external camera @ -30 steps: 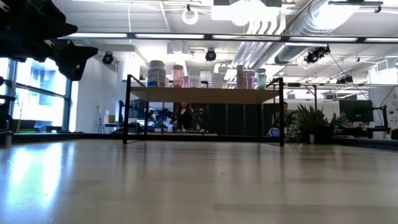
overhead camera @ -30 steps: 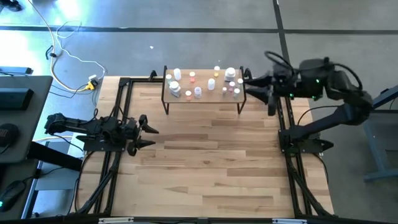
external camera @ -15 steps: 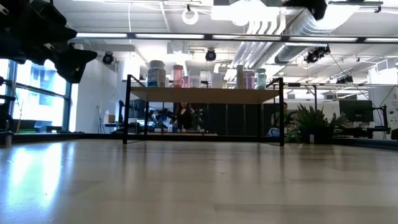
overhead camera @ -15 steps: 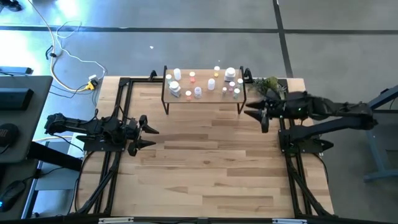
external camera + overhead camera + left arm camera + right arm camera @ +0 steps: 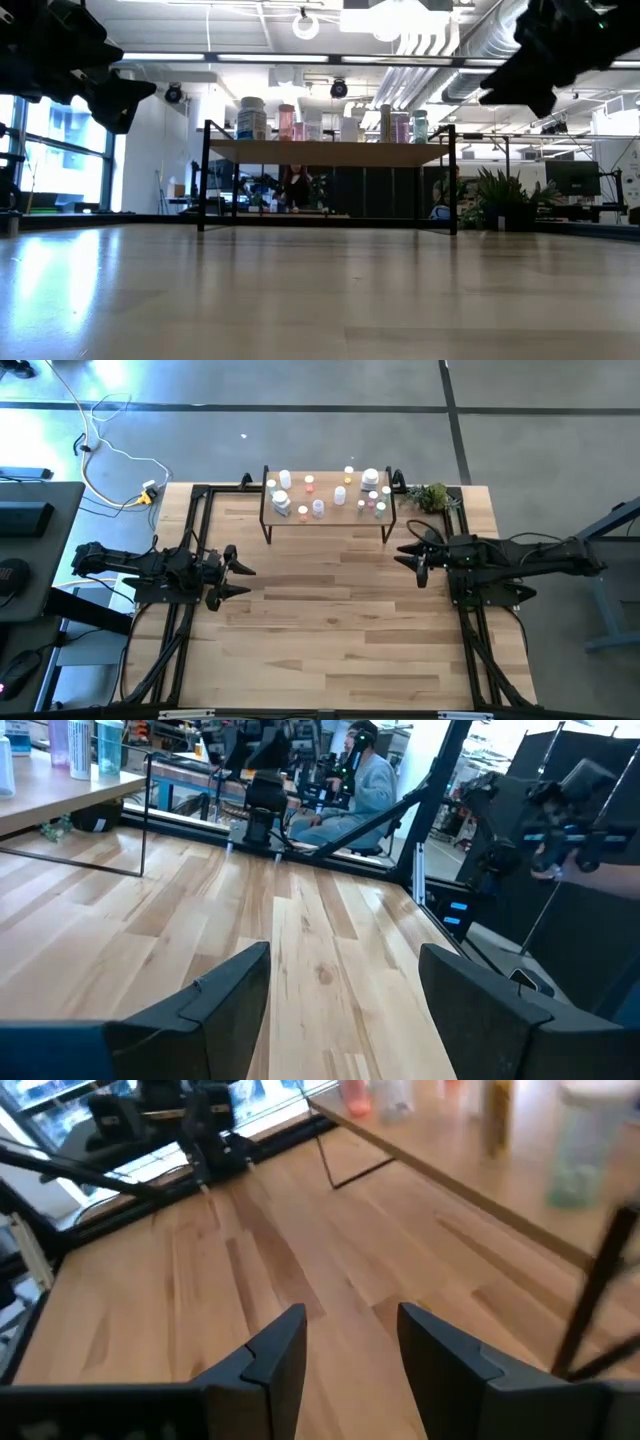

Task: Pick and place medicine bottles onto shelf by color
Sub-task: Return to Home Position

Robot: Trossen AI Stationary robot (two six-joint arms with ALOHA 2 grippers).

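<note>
Right end effector (image 5: pixel 408 560): dark fingers spread, nothing between them, raised well over the desk (image 5: pixel 330 635) just in front of the shelf's right end and near the sprig (image 5: pixel 430 497). Left end effector (image 5: pixel 245 578): fingers likewise spread and empty, parked over the desk's left edge, well apart from the shelf (image 5: pixel 345 517). All bottles (image 5: pixel 340 495) in view stand upright on the shelf, in loose clusters toward its left and right ends. Whether each cluster is of one colour is hard to confirm, the bottles being very small from above. The step in hand is judged to be the right arm's retreat to rest. It is best done by drawing straight back along its own line, away from the shelf's thin leg and the sprig, with the fingers kept apart, and ending in a pose that mirrors the left arm. The bottles are small plastic cylinders, white or tinted translucent, with white caps, and probably light and easily tipped. The shelf is a flat light-wood board on slim black metal legs. The desk is pale planked wood with a satin sheen, edged by a black frame (image 5: pixel 195 520).
</note>
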